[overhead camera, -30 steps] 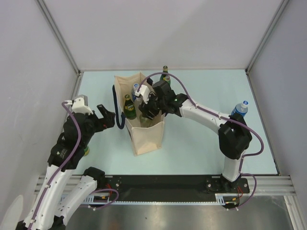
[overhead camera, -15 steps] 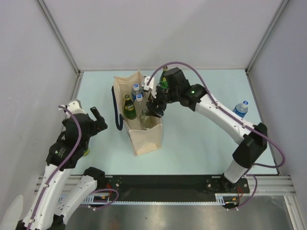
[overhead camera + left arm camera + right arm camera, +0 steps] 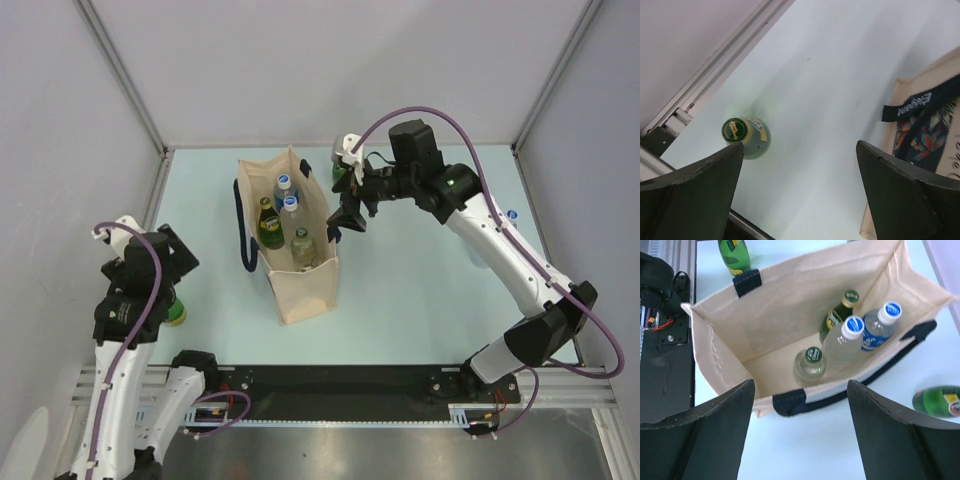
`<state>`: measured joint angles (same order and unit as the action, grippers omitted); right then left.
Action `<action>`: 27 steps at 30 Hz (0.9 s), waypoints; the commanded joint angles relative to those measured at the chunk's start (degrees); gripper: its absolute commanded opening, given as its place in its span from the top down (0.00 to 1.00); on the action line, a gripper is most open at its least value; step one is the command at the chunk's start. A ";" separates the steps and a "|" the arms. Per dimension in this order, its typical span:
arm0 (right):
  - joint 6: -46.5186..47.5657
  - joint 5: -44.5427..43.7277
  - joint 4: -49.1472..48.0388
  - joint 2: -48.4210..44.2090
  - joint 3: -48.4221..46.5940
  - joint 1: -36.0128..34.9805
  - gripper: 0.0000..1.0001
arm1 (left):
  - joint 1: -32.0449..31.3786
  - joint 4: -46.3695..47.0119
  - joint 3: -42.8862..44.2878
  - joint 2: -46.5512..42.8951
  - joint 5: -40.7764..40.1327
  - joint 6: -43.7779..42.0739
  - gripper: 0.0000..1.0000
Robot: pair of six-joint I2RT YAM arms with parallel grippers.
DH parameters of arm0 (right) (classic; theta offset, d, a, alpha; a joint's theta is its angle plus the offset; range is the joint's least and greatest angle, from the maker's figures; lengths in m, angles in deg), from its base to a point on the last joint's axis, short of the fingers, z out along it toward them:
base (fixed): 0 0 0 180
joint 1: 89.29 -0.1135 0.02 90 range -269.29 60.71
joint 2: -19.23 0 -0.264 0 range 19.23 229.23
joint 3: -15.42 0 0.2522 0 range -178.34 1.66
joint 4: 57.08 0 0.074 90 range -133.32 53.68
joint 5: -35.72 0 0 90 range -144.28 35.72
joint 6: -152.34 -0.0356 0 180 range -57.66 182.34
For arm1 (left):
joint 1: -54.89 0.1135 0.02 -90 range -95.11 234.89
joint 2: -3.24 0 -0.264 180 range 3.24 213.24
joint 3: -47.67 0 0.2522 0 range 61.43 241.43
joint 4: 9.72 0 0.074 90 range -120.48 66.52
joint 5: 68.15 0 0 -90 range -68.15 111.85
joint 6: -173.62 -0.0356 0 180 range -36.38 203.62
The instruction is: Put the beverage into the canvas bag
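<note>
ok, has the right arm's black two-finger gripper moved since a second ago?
Yes. The right gripper has pulled out of the beige canvas bag and backed off rightward, now beside its right rim, open and empty.

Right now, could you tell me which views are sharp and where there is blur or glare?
Top view: evenly lit, sharp, dull sheen on the metal plate. Left wrist: jaws dark and out of focus, bottle casting a faint green tint on the table. Right wrist: bag interior crisp, no glare.
</note>
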<state>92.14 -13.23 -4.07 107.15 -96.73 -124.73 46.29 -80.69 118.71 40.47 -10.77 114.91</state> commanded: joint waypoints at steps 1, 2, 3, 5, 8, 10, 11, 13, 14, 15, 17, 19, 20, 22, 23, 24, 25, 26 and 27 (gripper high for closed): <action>-1.85 3.06 0.48 -3.72 2.32 3.00 0.20 | 7.27 -0.18 3.98 3.10 6.77 -1.58 0.00; -2.11 3.24 0.40 -4.24 2.76 3.36 0.20 | 8.33 -1.31 4.42 3.46 6.96 -1.23 0.00; -2.46 3.76 0.22 -4.51 3.72 3.88 0.20 | 8.34 -1.93 5.03 4.16 6.96 -0.27 0.00; -3.34 4.12 -0.22 -5.47 4.78 5.20 0.20 | 9.99 -4.12 5.65 4.95 5.82 1.66 0.00; -4.05 4.47 -0.66 -6.27 6.71 6.60 0.19 | 11.50 -5.98 4.35 6.36 3.71 3.95 0.00; -4.40 4.91 -0.84 -6.71 7.59 7.31 0.19 | 14.29 -5.63 2.85 6.71 3.88 4.57 0.00; -4.58 5.17 -0.84 -6.88 7.86 8.01 0.19 | 15.36 -4.59 1.01 6.80 5.10 4.48 0.00; -4.58 5.70 -0.84 -7.32 8.47 8.54 0.18 | 18.77 -2.74 -0.23 7.32 6.69 3.61 0.00; -4.66 6.05 -0.84 -7.58 8.65 9.16 0.18 | 19.67 -2.12 -1.19 7.50 7.65 3.26 0.01; -4.67 6.23 -0.84 -7.85 8.83 9.51 0.18 | 20.37 -1.51 -1.55 7.68 7.83 2.99 0.01; -4.84 6.84 -0.92 -8.20 9.27 10.04 0.18 | 22.92 0.51 -2.78 8.82 9.41 1.94 0.05; -5.37 7.28 -1.01 -8.64 9.53 11.09 0.18 | 25.11 2.53 -3.92 9.69 10.99 1.50 0.07; -5.54 7.63 -1.45 -8.73 9.88 11.36 0.18 | 25.39 3.06 -4.19 10.40 11.17 1.50 0.13; -5.98 8.07 -1.54 -9.17 10.32 12.15 0.18 | 25.74 4.29 -4.63 11.02 11.88 1.93 0.17; -5.98 8.33 -1.54 -9.34 10.76 12.41 0.17 | 25.74 4.74 -4.63 11.54 12.23 1.93 0.19; -5.90 8.42 -1.54 -9.52 11.11 12.85 0.18 | 25.83 5.00 -4.72 11.81 12.40 1.93 0.21; -5.81 8.60 -1.54 -9.87 11.46 13.11 0.18 | 25.91 5.44 -4.80 11.98 12.49 1.93 0.22; -5.72 8.77 -1.54 -9.96 11.81 13.38 0.18 | 25.92 5.53 -4.72 12.16 12.41 1.93 0.24; -5.72 8.86 -1.54 -10.05 12.43 13.64 0.17 | 26.00 5.53 -4.63 12.42 12.06 1.93 0.26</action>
<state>87.20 -6.56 -4.31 99.21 -85.71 -112.10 71.43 -78.63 113.81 52.75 0.18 117.05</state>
